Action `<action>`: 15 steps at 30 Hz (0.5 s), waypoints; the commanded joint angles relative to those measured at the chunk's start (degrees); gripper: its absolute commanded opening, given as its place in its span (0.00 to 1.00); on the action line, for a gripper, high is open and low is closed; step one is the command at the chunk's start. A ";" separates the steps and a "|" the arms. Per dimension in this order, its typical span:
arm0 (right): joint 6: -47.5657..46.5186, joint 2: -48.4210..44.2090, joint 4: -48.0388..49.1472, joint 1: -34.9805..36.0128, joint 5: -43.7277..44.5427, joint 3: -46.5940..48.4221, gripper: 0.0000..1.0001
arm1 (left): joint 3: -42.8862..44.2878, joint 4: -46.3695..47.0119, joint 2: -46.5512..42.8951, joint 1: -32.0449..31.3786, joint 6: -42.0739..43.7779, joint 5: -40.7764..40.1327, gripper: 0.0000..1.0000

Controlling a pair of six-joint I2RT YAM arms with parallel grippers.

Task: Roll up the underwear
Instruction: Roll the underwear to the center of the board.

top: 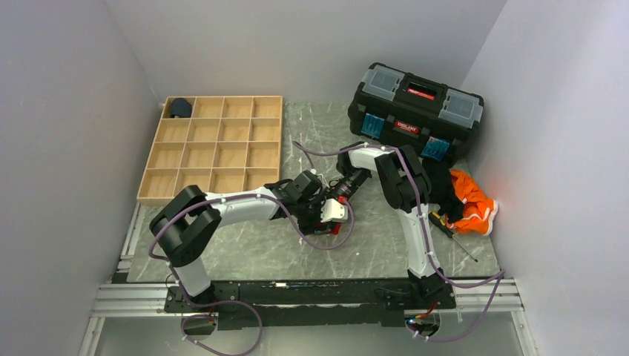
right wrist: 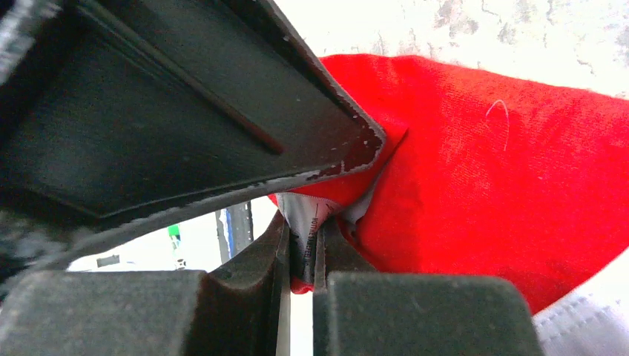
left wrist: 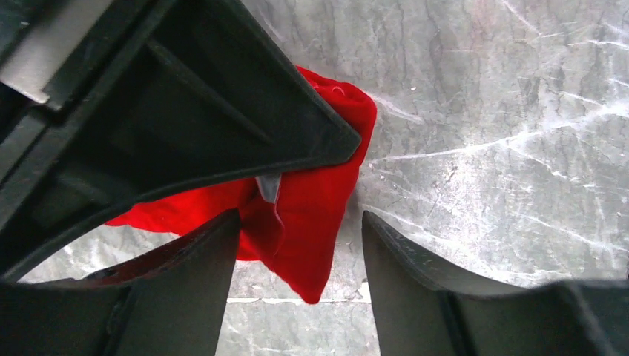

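The underwear (top: pixel 334 213) is a bright red garment with white trim, held up off the marble table between the two arms at mid-table. My right gripper (top: pixel 341 197) is shut on it: in the right wrist view its fingers (right wrist: pixel 303 233) pinch a grey label and a red fold of the underwear (right wrist: pixel 504 185). My left gripper (top: pixel 319 206) is open. In the left wrist view the red underwear (left wrist: pixel 315 222) hangs down between its spread fingertips (left wrist: pixel 300 222), touching neither clearly. A dark finger of the other arm crosses the upper left of each wrist view.
A wooden grid tray (top: pixel 215 148) lies at the back left, with a navy rolled bundle (top: pixel 179 108) in its far-left corner cell. A black toolbox (top: pixel 415 111) stands at the back right. An orange cloth (top: pixel 473 200) and a small tool (top: pixel 454 234) lie at the right wall.
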 commanded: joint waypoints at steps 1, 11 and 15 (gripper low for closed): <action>-1.91 0.94 1.74 0.13 0.22 0.61 0.00 | 2.45 1.46 1.42 -0.55 0.25 0.15 0.63; -0.63 0.79 2.36 0.14 0.50 0.70 0.00 | 3.53 -1.67 3.94 -0.87 -0.36 3.33 0.17; 1.00 -0.64 3.42 -0.02 1.47 0.27 0.08 | 5.09 -5.75 5.47 -0.89 0.67 4.10 0.00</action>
